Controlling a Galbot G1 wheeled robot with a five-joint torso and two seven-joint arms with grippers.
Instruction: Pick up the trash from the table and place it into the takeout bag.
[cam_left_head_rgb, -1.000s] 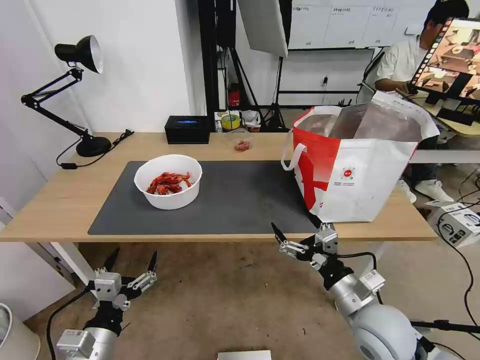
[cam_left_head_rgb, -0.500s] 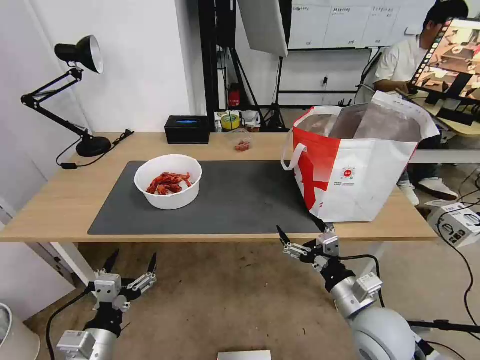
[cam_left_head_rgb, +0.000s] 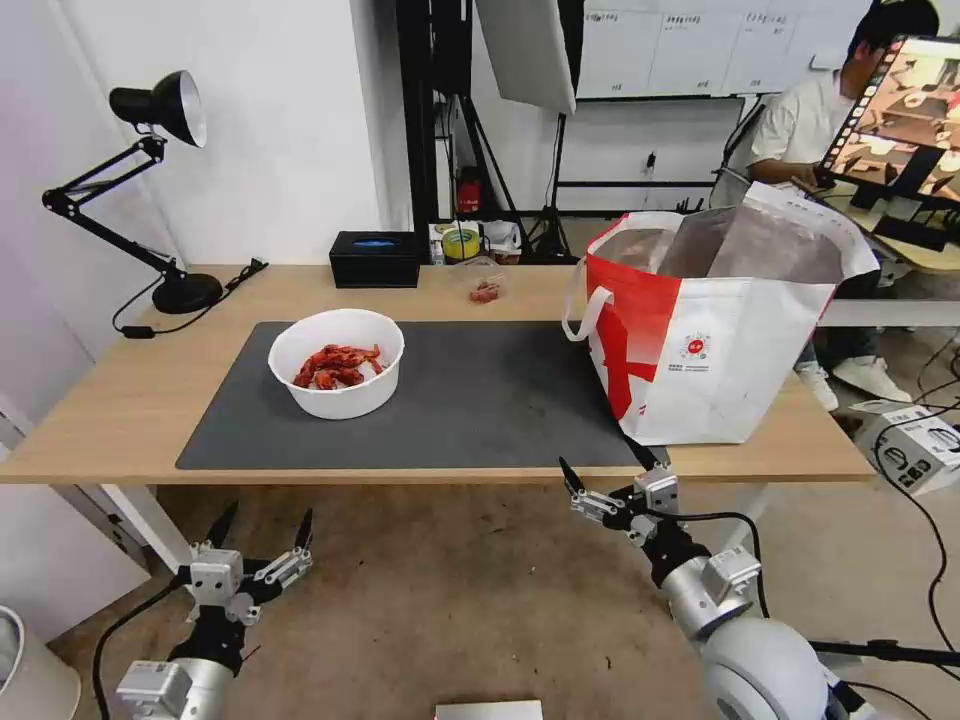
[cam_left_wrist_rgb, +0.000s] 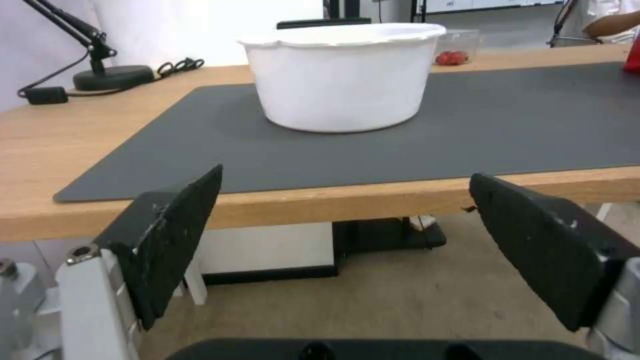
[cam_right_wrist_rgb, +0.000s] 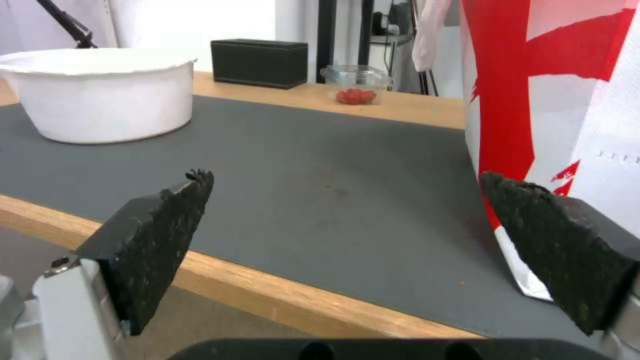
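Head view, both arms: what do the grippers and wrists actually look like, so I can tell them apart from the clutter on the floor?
Both match: the left gripper and right gripper each carry two black, pointed, rough-textured fingers on white-grey metal blocks. Behind them come black wrist segments, then silver cylindrical links, with thin black cables looping alongside. The right arm ends in a large rounded grey joint.

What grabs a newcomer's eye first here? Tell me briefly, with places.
The big white and red bag stands open on the table's right end. A white bowl of red shells sits on the left part of the dark mat. Both pincers hang open below the table's near edge, the left pincer under the bowl's side, the right pincer near the bag.
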